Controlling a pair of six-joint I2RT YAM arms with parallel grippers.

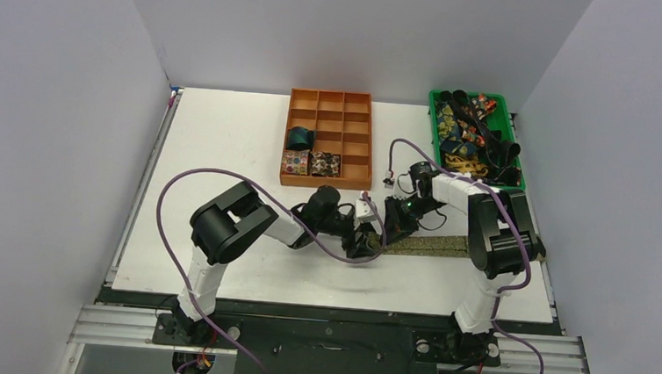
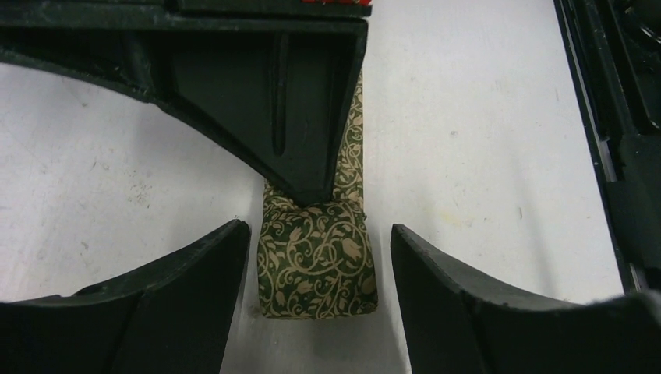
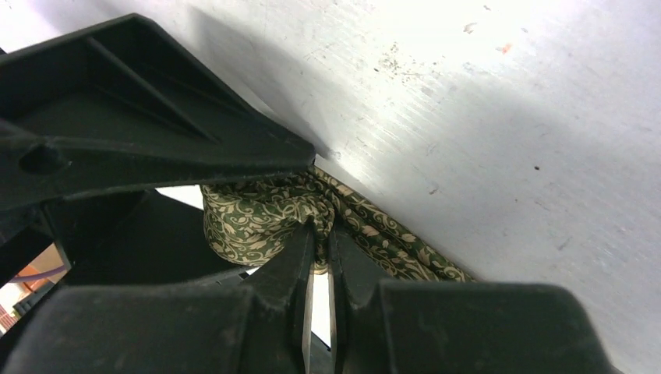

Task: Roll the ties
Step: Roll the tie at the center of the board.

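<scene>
One olive-gold tie (image 1: 433, 244) is mid-roll at the near middle of the desk (image 1: 225, 144). Its end is turned into a small, short coil, while a long flat strip runs off to the right, so most of this tie remains to be wound. Farther back, three finished coils sit in the left and middle compartments of the orange tray (image 1: 345, 185): a dark teal coil (image 1: 299, 137), a floral coil (image 1: 295, 162) and a dark flecked coil (image 1: 326, 163). Most compartments are unfilled. At the far right, the green bin (image 1: 433, 124) holds a heap of loose ties (image 1: 467, 135), so I judge the job well short of half done.

The left gripper (image 2: 318, 238) stands apart, its fingers (image 2: 195, 280) just beside the coil on either side, not squeezing it. The right gripper (image 3: 319, 234) is closed, its tips together on puckered fabric just behind the coil, seemingly pinching the tie there.
</scene>
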